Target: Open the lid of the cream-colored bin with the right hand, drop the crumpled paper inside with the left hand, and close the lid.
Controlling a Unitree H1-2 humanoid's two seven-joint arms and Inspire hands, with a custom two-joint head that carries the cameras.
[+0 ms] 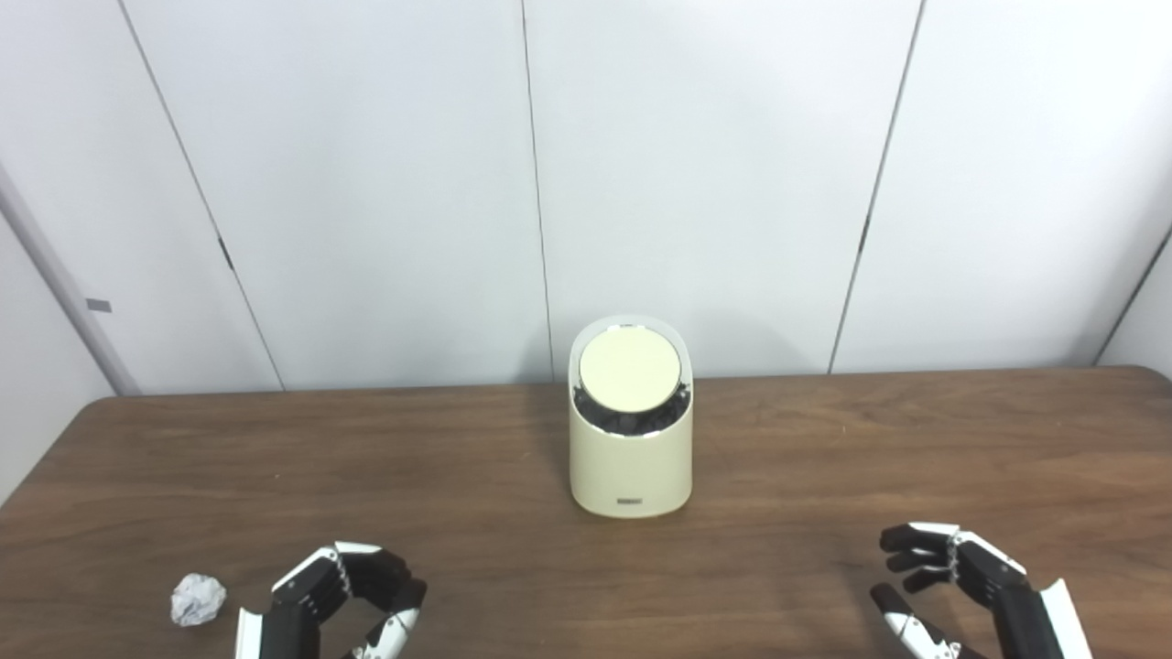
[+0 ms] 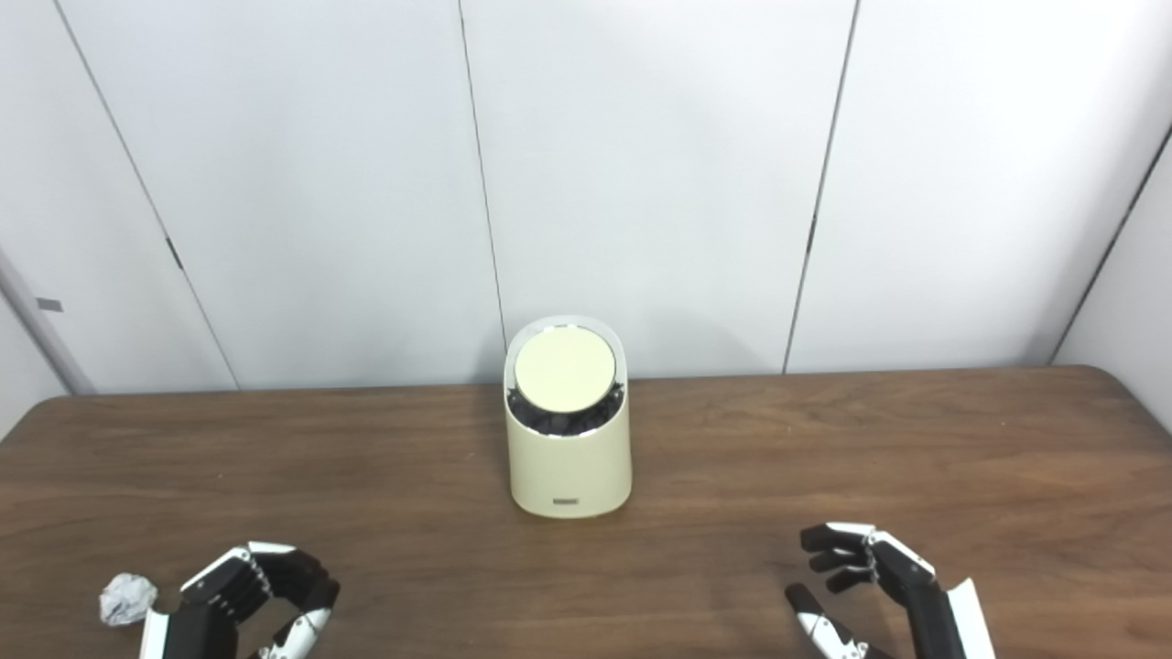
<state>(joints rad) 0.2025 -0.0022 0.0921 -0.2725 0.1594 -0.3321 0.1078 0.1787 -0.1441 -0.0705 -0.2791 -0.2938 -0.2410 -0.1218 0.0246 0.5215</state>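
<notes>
Left eye view: smooth cylindrical bin (image 1: 630, 458), crumpled paper (image 1: 197, 599); left robot hand (image 1: 343, 595), right robot hand (image 1: 952, 586) spread, empty.

A cream-colored bin (image 1: 630, 439) stands upright near the middle of a brown wooden table (image 1: 824, 458), close to the far edge; its round lid (image 1: 630, 369) sits tilted toward the camera, with a dark gap below its lower edge; a white panelled wall (image 1: 714, 174) rises behind. At the bottom left the left hand (image 1: 339, 599) hovers with fingers curled and together, holding nothing — the crumpled paper (image 1: 197, 599) lies just beside it, on the table; at the bottom right the right hand (image 1: 961, 586) is spread and empty, well apart from the bin.
</notes>
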